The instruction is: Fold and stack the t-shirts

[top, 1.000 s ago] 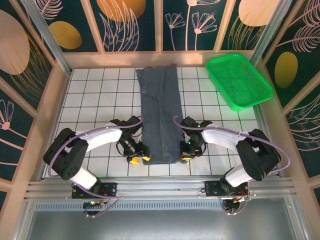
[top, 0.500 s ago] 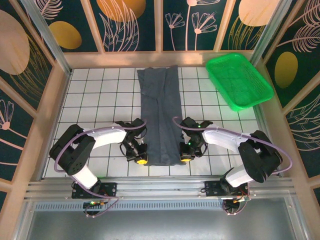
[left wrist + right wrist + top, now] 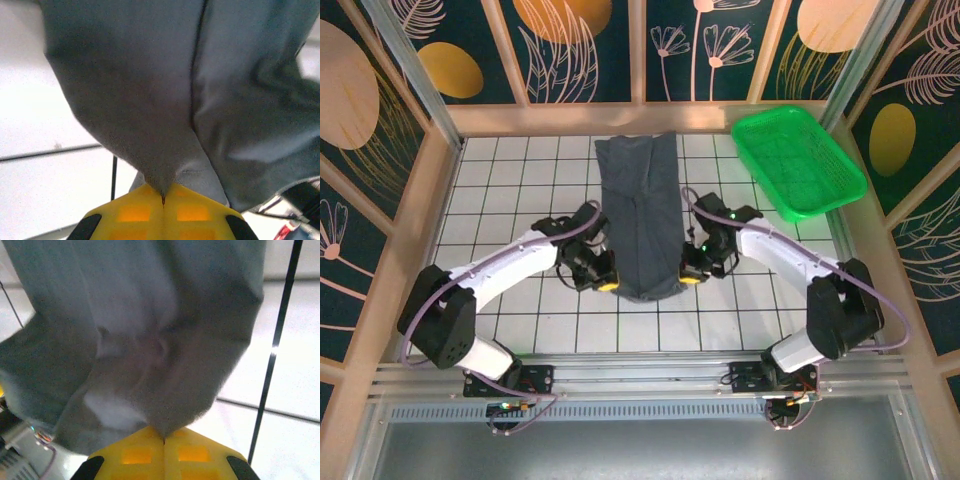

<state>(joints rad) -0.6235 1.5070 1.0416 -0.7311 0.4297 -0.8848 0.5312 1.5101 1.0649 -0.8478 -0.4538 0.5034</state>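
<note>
A dark slate-grey t-shirt [image 3: 640,215] lies as a long narrow strip down the middle of the white tiled table [image 3: 510,190], its near end lifted off the surface. My left gripper [image 3: 607,283] is shut on the near left corner of the t-shirt [image 3: 150,100], the cloth pinched between its yellow fingers [image 3: 135,212]. My right gripper [image 3: 688,277] is shut on the near right corner of the t-shirt [image 3: 170,350], cloth rising from its yellow fingers [image 3: 192,452]. The far end still rests flat near the back wall.
A bright green mesh basket [image 3: 798,160] sits at the back right corner. Wooden rails and patterned walls [image 3: 440,150] ring the table. Bare tiles lie left and right of the shirt and along the near edge.
Both grippers have moved away from the near edge toward the back, carrying the shirt's near end up and over; the visible strip is shorter now.
</note>
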